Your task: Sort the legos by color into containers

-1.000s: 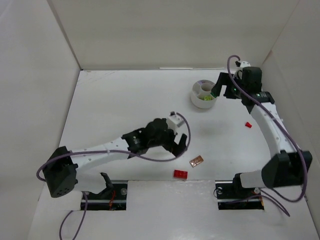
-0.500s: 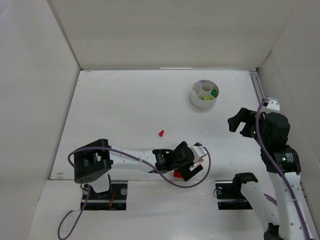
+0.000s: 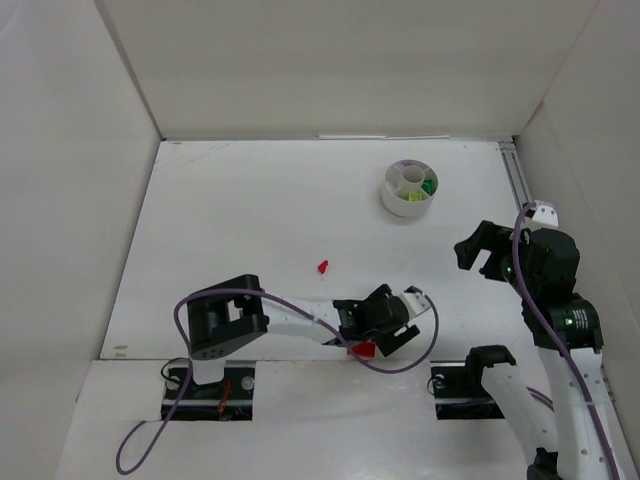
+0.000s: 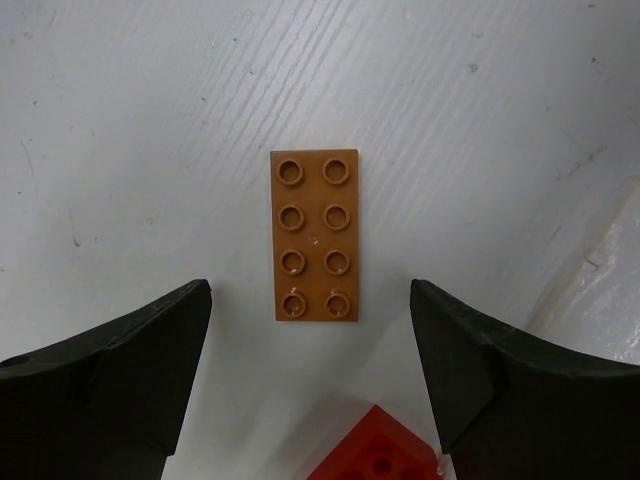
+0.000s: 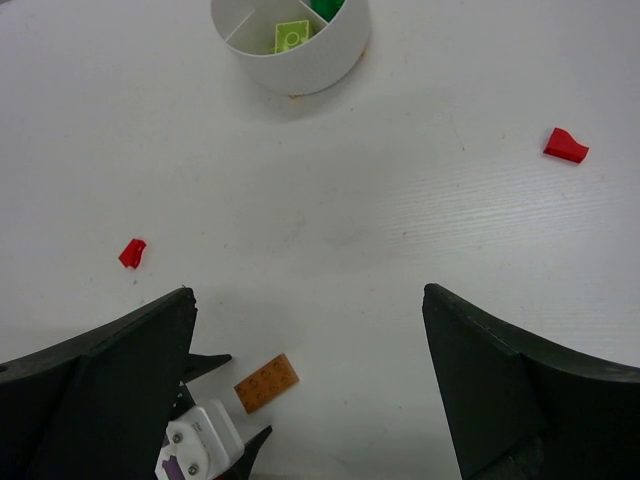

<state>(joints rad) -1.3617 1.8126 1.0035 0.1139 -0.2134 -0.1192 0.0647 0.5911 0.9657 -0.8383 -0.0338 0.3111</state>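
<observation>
The left gripper (image 4: 310, 298) has its two dark fingers spread apart with nothing touching either pad. Between them lies the orange-brown brick (image 4: 314, 235), flat on the white table (image 4: 140, 120) with its eight studs facing up. Its long axis runs straight out from the wrist, in line with the fingers, so its two long sides face the pads. From the wrist camera only its near end sits level with the fingertips. The rest reaches out beyond them, with clear white table on both sides. A red brick (image 4: 375, 455) lies just behind that near end, close to it, mostly cut off at the edge of the view.

From above, the left arm lies low along the near edge of the table. It is folded at a raised joint near its base and stretched out to the right, with a purple cable looping around it.

The right gripper (image 5: 308, 295) hangs high with its jaws wide and nothing between them. It sits on an arm standing upright at the right side and looks down across the table. Below it are two small red pieces (image 5: 132, 252) (image 5: 566, 145), well apart from each other. Farther off is the round white dish (image 5: 300, 62), with a lime brick (image 5: 291, 36) and a green one (image 5: 325, 8) in separate wedges.
</observation>
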